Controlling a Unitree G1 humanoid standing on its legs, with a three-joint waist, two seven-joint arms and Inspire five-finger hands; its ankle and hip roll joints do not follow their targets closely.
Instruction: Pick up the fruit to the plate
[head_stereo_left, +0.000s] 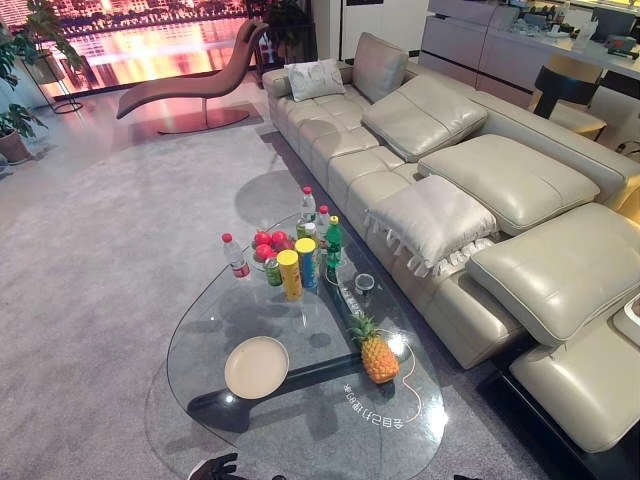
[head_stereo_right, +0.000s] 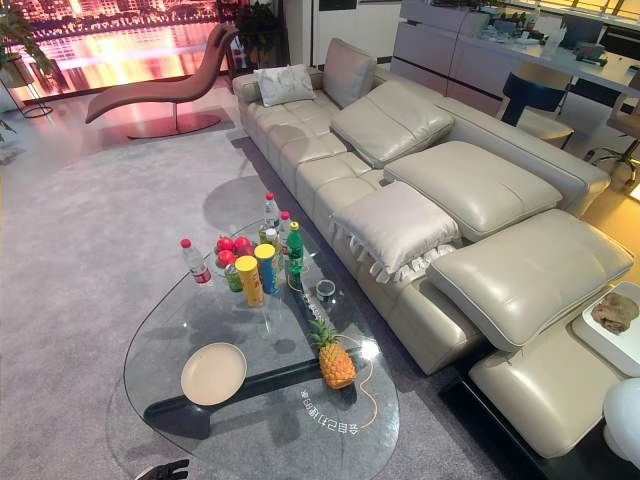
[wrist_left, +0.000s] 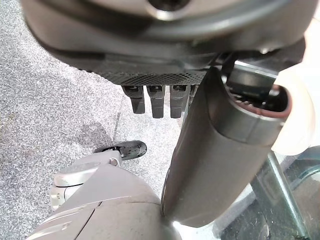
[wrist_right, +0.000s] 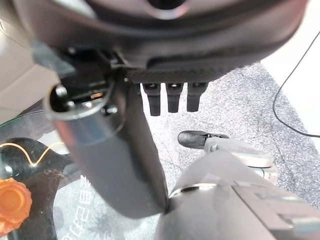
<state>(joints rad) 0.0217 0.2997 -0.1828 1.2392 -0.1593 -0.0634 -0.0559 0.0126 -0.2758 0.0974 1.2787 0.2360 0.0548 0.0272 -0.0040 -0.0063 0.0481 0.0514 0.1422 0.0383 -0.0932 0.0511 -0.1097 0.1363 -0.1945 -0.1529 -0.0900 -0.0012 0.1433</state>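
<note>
A pineapple (head_stereo_left: 378, 355) lies on its side on the glass coffee table (head_stereo_left: 300, 440), towards its near right side. A round cream plate (head_stereo_left: 256, 367) lies to the pineapple's left with nothing on it. Several red apples (head_stereo_left: 268, 243) sit in a bowl at the table's far end. My left hand (head_stereo_left: 215, 467) hangs by the table's near edge, its fingers (wrist_left: 155, 100) relaxed and holding nothing. My right hand (wrist_right: 120, 165) is also open and holds nothing, hanging by the table's near right edge. The pineapple (wrist_right: 12, 205) shows past its thumb.
Bottles (head_stereo_left: 332, 242), a yellow tube (head_stereo_left: 289, 274), a blue tube (head_stereo_left: 306, 262) and a can (head_stereo_left: 272, 271) crowd the table's far end. A beige leather sofa (head_stereo_left: 520, 180) runs along the right. Grey carpet (head_stereo_left: 100, 260) lies to the left, with a lounge chair (head_stereo_left: 190, 85) far off.
</note>
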